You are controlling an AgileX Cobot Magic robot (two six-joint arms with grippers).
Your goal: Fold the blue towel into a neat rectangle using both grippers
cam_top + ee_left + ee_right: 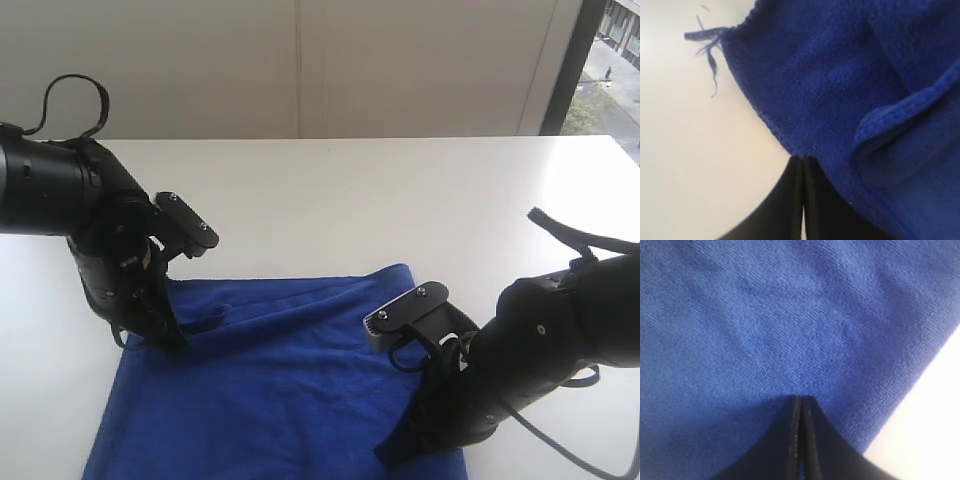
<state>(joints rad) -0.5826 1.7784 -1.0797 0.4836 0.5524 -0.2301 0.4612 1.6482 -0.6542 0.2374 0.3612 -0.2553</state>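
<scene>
The blue towel (290, 370) lies spread on the white table (350, 200), with a raised crease near its left side. My left gripper (172, 342) points down at the towel's left edge. In the left wrist view its jaws (803, 159) are shut and their tips are above the hem of the towel (820, 75); no cloth shows between them. My right gripper (392, 455) reaches down onto the towel's near right part. In the right wrist view it is shut (801, 399), its tips resting on the flat cloth (765, 315) close to the towel's edge.
Loose blue threads (710, 45) trail from a towel corner onto the table. A folded ridge of hem (900, 107) stands up beside the left gripper. A pale wall runs behind the table, with a window (610, 60) at the far right.
</scene>
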